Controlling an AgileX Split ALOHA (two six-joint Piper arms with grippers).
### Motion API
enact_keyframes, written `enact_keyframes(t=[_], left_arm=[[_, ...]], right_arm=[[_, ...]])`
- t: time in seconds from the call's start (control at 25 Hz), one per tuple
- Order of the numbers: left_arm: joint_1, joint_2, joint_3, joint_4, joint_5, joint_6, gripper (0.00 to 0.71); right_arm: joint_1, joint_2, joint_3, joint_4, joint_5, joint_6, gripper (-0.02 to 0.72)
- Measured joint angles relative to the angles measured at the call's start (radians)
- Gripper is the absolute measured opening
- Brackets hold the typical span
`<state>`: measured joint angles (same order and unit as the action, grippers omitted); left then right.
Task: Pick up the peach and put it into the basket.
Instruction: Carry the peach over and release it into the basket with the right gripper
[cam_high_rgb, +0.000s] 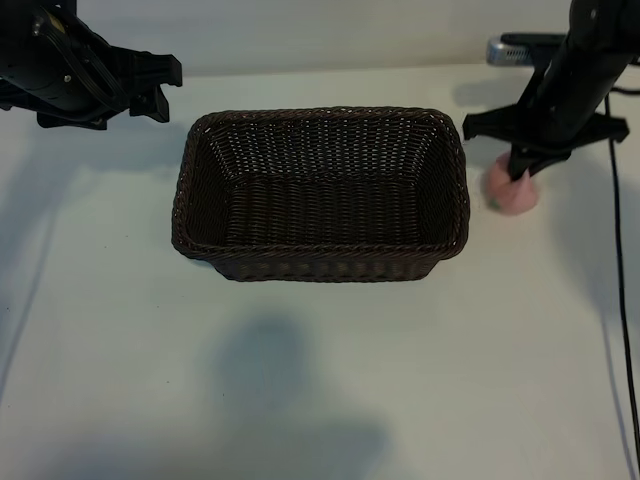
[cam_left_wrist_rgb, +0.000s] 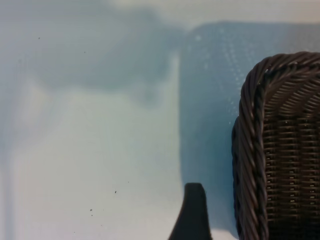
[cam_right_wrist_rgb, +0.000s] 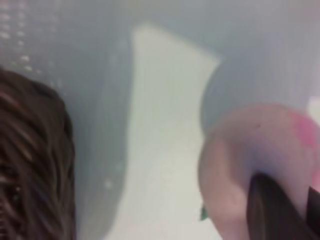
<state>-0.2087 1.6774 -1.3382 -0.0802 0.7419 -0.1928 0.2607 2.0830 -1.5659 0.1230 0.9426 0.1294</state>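
On the white table (cam_high_rgb: 300, 380), right hand (cam_high_rgb: 520, 172) grips the peach (cam_high_rgb: 512, 192) beside the basket (cam_high_rgb: 320, 120).

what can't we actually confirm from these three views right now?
- Right hand grip on the peach: exterior view, the arm covers the peach's top, so contact isn't visible; right wrist view is blurred and crops the peach at the edge.
- Whether the peach is off the table: unclear in any view.
- Left hand: left wrist view shows only one fingertip.
- Basket: both wrist views crop it to one corner.
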Motion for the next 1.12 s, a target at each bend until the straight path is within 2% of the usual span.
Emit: enact_keyframes(t=[0.32, 0.76, 1.12], left_arm=[[0.0, 0.0, 0.0, 0.0, 0.0, 0.0, 0.585], [0.0, 0.0, 0.0, 0.0, 0.071, -0.016, 0.553], [0.0, 0.0, 0.0, -0.004, 0.15, -0.016, 0.532]], right_arm=[[0.0, -0.062, -0.116, -0.066, 0.11, 0.013, 0.038], [0.011, -0.163, -0.245, -0.069, 0.26, 0.015, 0.038], [0.155, -0.196, -0.261, -0.069, 0.279, 0.016, 0.038]])
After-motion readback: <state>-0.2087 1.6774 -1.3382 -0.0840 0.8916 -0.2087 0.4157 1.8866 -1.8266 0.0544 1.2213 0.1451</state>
